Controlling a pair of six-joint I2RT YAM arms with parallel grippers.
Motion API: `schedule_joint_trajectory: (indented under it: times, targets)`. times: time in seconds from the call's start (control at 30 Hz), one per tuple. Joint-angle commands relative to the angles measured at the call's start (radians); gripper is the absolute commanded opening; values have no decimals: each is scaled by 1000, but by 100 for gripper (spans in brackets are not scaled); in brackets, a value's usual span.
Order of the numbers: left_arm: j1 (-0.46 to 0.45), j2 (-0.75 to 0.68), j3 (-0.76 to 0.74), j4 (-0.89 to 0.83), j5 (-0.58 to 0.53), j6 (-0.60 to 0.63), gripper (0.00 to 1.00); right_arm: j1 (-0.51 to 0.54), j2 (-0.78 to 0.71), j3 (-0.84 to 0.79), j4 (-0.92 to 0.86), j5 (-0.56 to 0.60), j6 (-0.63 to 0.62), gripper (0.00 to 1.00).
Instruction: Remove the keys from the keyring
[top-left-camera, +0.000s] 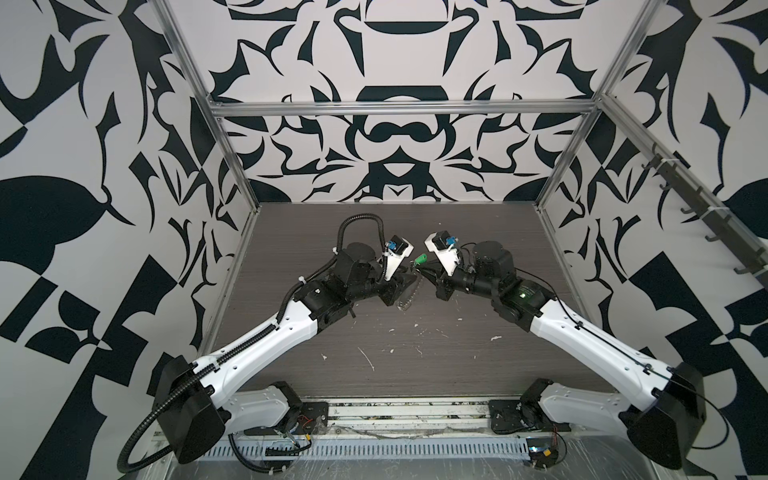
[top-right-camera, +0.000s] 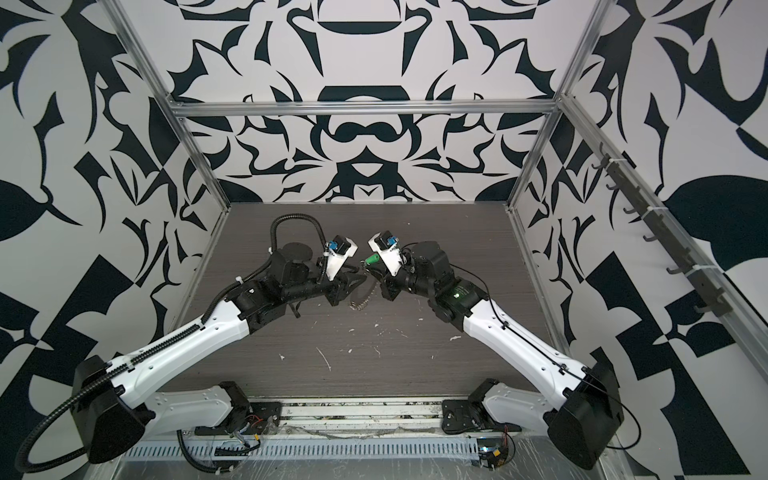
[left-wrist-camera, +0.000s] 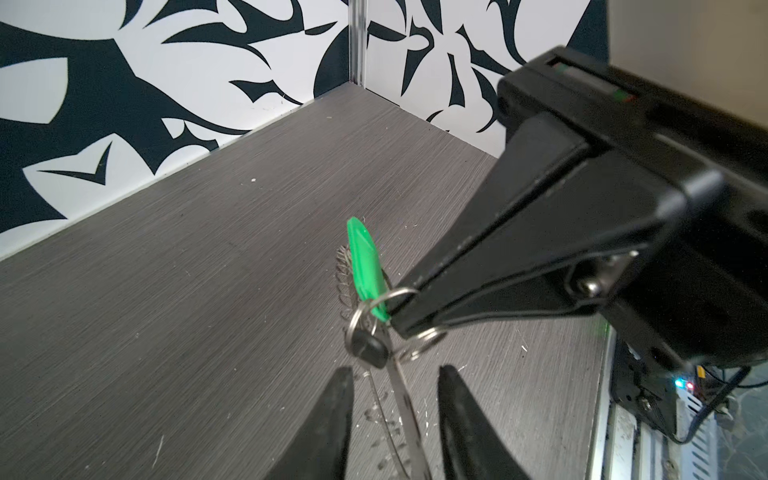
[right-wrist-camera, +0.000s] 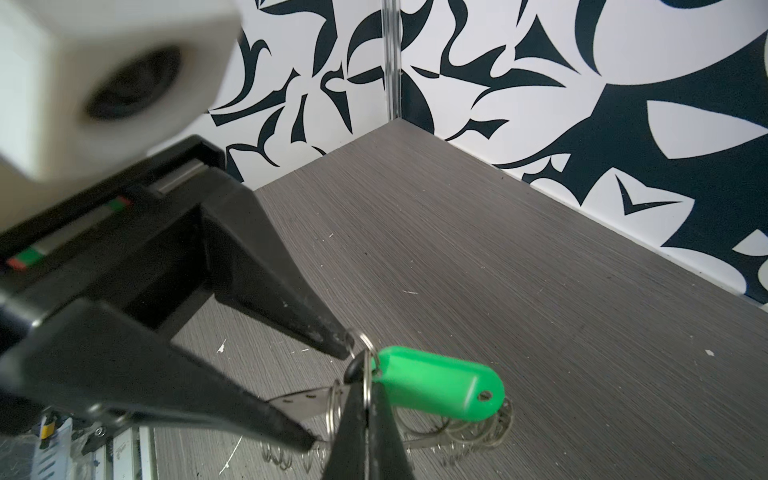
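1. My right gripper (left-wrist-camera: 401, 322) is pinched together on a small split ring (left-wrist-camera: 401, 291) beside the dark-headed key (left-wrist-camera: 368, 349) and its glossy green oblong tag (right-wrist-camera: 436, 386).
2. My left gripper (left-wrist-camera: 395, 370) stands apart (one finger each side), straddling the flat silvery keyring (left-wrist-camera: 401, 399), which is upright on edge over the grained grey desk (left-wrist-camera: 208, 311).

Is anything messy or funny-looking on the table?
Yes: white specks and scuffs litter the dark grey wood-grain table. The wide silvery metal keyring is tipped up on edge, a small silvery loop pinched in the right pincer.
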Motion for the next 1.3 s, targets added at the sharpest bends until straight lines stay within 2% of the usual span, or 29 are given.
schedule_joint_trajectory:
  times: [0.0, 0.37, 0.47, 0.5, 0.57, 0.6, 0.67, 0.77, 0.83, 0.9, 0.97, 1.1, 1.17, 1.27]
  targets:
    - [-3, 17, 38, -27, 9, 26, 27, 9, -39, 32, 66, -18, 12, 0]
    - [-3, 9, 61, -115, 13, 80, 0, 13, -55, 29, 51, -16, 9, 0]
    - [-3, -2, 78, -160, 9, 154, 0, 13, -62, 31, 37, -47, 6, 0]
    - [-3, -6, 87, -184, 5, 187, 0, 13, -64, 32, 28, -71, 4, 10]
    - [-1, -9, 118, -250, 9, 275, 0, 13, -74, 33, 11, -105, -3, 43]
    - [2, -11, 138, -294, 24, 338, 0, 13, -88, 28, 4, -103, -6, 55]
    - [17, -13, 178, -379, 54, 439, 0, 13, -127, 14, -11, -95, -30, 65]
    - [57, -31, 213, -480, 166, 613, 0, 13, -198, 0, -33, -90, -58, 70]
    - [98, -45, 228, -557, 302, 762, 0, 13, -232, 3, -70, -101, -86, 71]
    - [138, -43, 277, -749, 454, 1062, 0, 13, -271, 1, -98, -123, -118, 71]
    - [153, -19, 337, -837, 464, 1105, 0, 12, -307, -21, -94, -143, -142, 71]
    - [158, 120, 542, -1166, 474, 1257, 0, 12, -383, -108, -12, -164, -151, 71]
    - [157, 157, 587, -1248, 470, 1305, 0, 12, -391, -145, 7, -174, -167, 71]
    - [156, 168, 590, -1276, 453, 1370, 0, 12, -363, -182, 18, -182, -181, 71]
